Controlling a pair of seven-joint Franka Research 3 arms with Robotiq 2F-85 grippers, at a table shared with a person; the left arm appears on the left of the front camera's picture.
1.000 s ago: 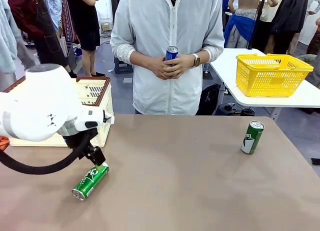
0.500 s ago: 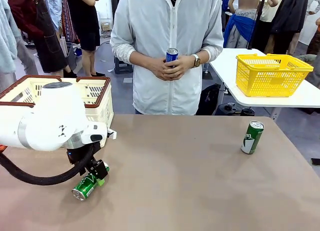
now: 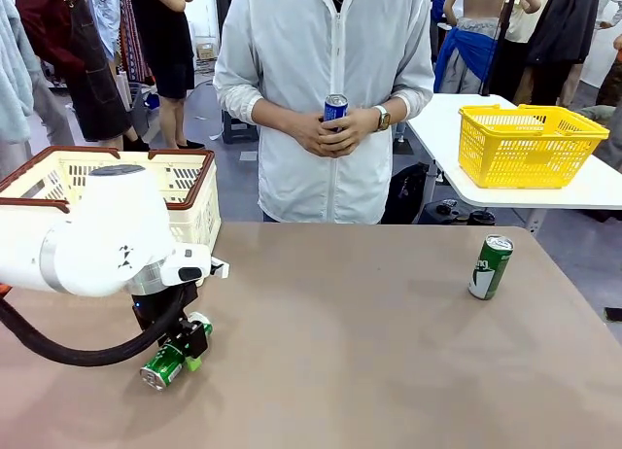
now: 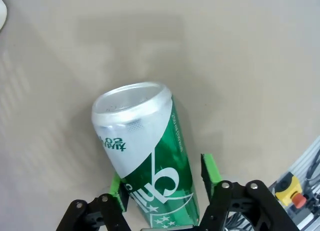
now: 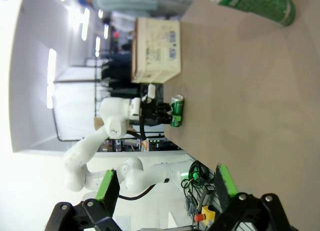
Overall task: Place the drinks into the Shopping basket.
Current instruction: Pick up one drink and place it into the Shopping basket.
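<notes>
Finding the lying green can (image 3: 173, 355) on its side on the surface (image 3: 369, 352), just on the robot's side of the Shopping basket (image 3: 199, 191) and apart from it. Straddling that can from above with the left gripper (image 4: 164, 183). In the left wrist view, standing part-way spread, with one green pad (image 4: 118, 191) seeming to touch the can's side and the other sitting just off it, so not yet pinching. Covering part of the basket's near wall with the white left arm (image 3: 97, 235) in the front view.

Noting the upright green can (image 3: 489, 266) standing well away from the basket, far across the surface on the robot's right. Beyond the far edge, to the right of the basket, seeing the person's hands (image 3: 330, 130) clasping a blue can (image 3: 334, 106) upright. Spotting a yellow mesh basket (image 3: 525, 143) sitting on another table, farther right again. Keeping the right gripper (image 5: 166, 182) wide apart, with nothing between its pads.

Comparing with a second ago: having dropped the left gripper from just above the can's basket-side end to around its body. Leaving both green cans and the blue can where they were.

Pointing the lying can's silver top away from the basket, toward the robot's near edge. Running its long axis on a slant, from near left to far right.
</notes>
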